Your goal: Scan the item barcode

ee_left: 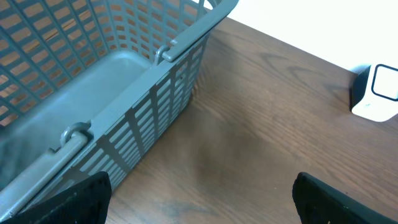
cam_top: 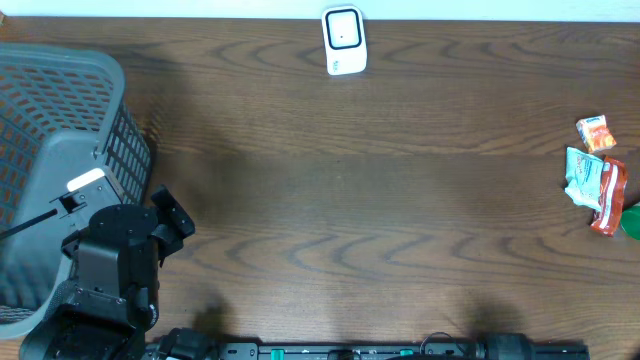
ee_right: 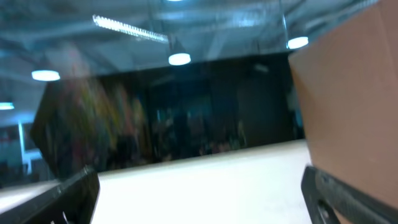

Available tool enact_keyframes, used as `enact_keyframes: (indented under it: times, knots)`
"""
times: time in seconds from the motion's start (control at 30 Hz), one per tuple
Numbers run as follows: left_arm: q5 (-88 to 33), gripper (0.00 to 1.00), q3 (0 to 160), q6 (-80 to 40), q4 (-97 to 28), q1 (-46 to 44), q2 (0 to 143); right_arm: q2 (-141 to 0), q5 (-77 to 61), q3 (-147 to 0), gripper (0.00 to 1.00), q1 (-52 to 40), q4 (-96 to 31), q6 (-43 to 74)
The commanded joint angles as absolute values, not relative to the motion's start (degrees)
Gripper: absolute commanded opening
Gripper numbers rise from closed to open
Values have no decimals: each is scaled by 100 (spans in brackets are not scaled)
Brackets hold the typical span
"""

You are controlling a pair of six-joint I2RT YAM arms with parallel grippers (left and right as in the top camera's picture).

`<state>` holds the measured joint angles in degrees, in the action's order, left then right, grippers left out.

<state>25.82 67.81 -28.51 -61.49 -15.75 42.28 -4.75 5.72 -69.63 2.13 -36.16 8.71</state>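
Bench (cam_top: 350,200): dark wood. The whole middle span from the basket to the packets is open.

Basket (cam_top: 128,150): grey and slatted, on the bench's left end. It runs out of the overhead view at the left edge. In the left wrist view its near wall (ee_left: 143,118) stands just beside the camera, with bare wood to its right.

Scanner (cam_top: 344,40): white, upright at the far edge of the bench, near the centre. It stands well apart from everything else. The left wrist view catches it at the right border (ee_left: 380,93).

Items: a cluster of packets at the far right edge of the bench. There is an orange packet (cam_top: 596,132), a teal-and-white packet (cam_top: 583,178) and a red packet (cam_top: 609,197) touching the teal one. A green object (cam_top: 632,221) is cut off by the frame. No barcode can be made out at this size.

Left arm (cam_top: 115,265): at the near-left corner, close against the basket's right wall. The left jaws stand wide and hold nothing. One finger (ee_left: 84,198) shows in each lower corner of the wrist view, with bare bench between them.

Right jaws: seen only in the right wrist view, which is blurred. They are spread wide, one finger (ee_right: 62,199) at each lower corner, with nothing between. That camera faces ceiling lights (ee_right: 180,59) and a brown panel (ee_right: 354,93) at the right.
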Motion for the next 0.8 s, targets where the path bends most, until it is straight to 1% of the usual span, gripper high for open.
enact_keyframes:
  times: [0.0, 0.13, 0.3, 0.57, 0.77]
  knots:
    - [2655, 93, 6770, -2860, -6147, -1549, 4222, -191, 416, -5850, 99, 176, -2897, 915]
    - [2655, 93, 6770, -2860, -6147, -1549, 4222, -38, 436, -4604, 99, 172, -1900, 915]
    - [2655, 93, 6770, -2860, -6149, -1549, 4222, -36, 436, -3441, 99, 172, -1066, 915]
    - [2655, 93, 6770, -2860, -6149, -1549, 4222, -32, 307, -1802, 99, 172, -781, 915]
    - [2655, 93, 6770, -2860, -6149, -1549, 4222, -32, 244, -904, 99, 172, -167, 906]
